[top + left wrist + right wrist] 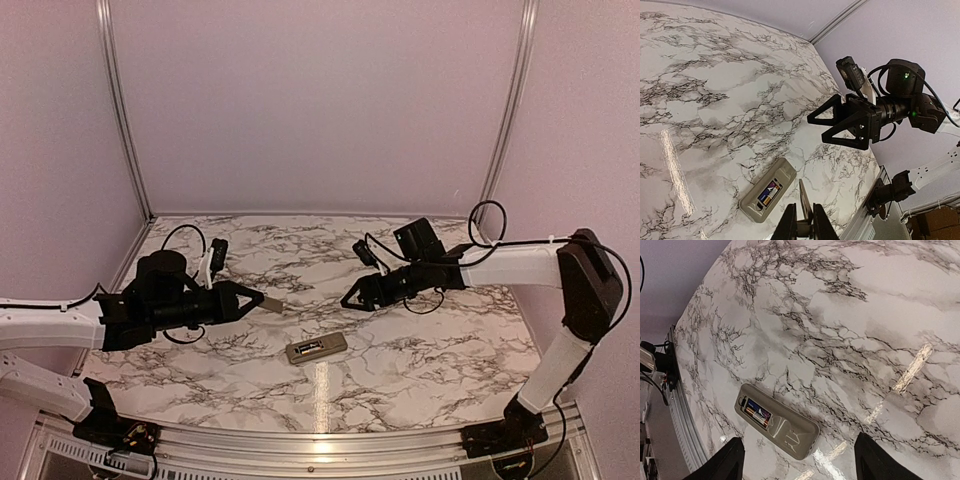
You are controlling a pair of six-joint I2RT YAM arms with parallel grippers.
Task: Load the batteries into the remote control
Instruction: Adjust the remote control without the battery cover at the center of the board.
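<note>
Left jaws pinch the cover plate (803, 197); right jaws gape (batteries (756, 414) seated in remote control (792, 434)).

I see a white worktop (420, 370) with dark grey wiggly lines. The remote control (790, 432) is grey-tan, its batteries (757, 415) dark with red and yellow. Walls (320, 100) look pale purple.

Soft, even, pink-tinged light falls on a glossy marble table (420, 350).
Just nearside of the remote control (316, 348) in the top view, a pale streak of glare (322, 400) points to light from above. Both wrist views show similar streaks near the remote control. Shadows around it are faint and soft-edged. Beyond it, the table's far rim bows in the left wrist view. Focus is fair, the top view slightly grainy.
</note>
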